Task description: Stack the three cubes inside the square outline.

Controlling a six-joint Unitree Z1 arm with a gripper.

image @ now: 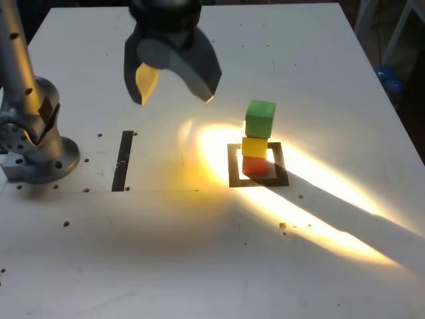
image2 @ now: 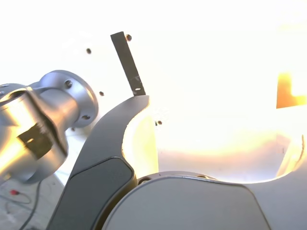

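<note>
The three cubes stand as one tower in the exterior view. The red cube [image: 254, 165] is at the bottom, the yellow cube [image: 254, 147] sits on it, and the green cube [image: 259, 119] is on top, shifted slightly toward the exterior view's right. The red one rests inside the square outline [image: 233, 166] of black tape. My gripper [image: 174, 100] hangs open and empty above the table, up and to the exterior view's left of the tower, apart from it. In the wrist view the gripper [image2: 223, 120] shows wide-spread jaws over a glare-washed table, and no cubes can be made out.
A straight black tape strip [image: 123, 160] [image2: 127, 62] lies left of the outline in the exterior view. The arm's metal base [image: 33, 143] [image2: 48, 120] stands at the far left. Strong light and long shadows fall across the white table [image: 199, 266]. Small crumbs [image: 283, 226] lie near the front.
</note>
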